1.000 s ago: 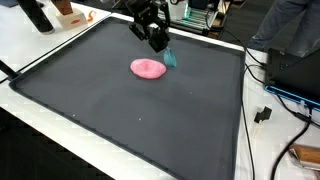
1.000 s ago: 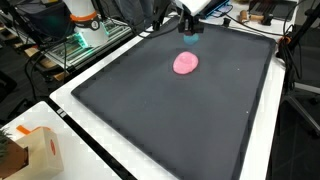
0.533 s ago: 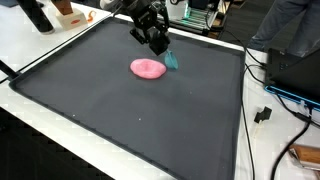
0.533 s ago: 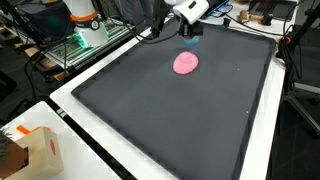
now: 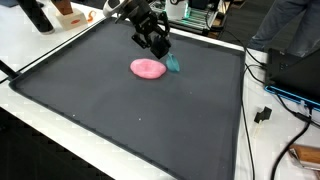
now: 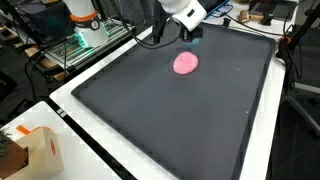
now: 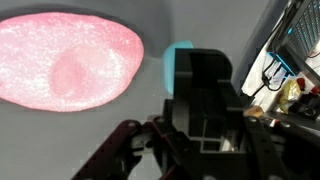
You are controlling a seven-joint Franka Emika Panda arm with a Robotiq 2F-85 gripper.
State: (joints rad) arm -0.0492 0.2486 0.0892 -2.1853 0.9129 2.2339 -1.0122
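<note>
A white table (image 5: 45,40) carries a large black mat (image 5: 120,125), flat and dull, with a low raised rim around it. The landmark here is the pink blob (image 5: 148,68), which lies on the far half of the mat. It is a soft, rounded lump, flattened against the mat. In the wrist view (image 7: 65,62) it looks glossy and speckled, with a shallow dent near its middle. In an exterior view (image 6: 186,63) it reads as a smooth oval.

Just right of the blob, seen in an exterior view, is a small teal object (image 5: 173,63). It is a rounded piece with a plain, even colour. It is most likely held in the gripper, close beside the blob's right edge, and the pictures do not show whether the two touch. In the wrist view the object (image 7: 178,62) shows as a pale teal patch, half covered by a black finger.

The gripper (image 5: 157,46) is black, angular metal, and hangs above the mat just behind the blob's right end. The teal object sits at its tip, slightly to the right and below. The fingers are about half open, and most likely have hold of the teal object.

Well right of the blob, off the mat, a dark cable with a plug (image 5: 263,115) lies on the table.
</note>
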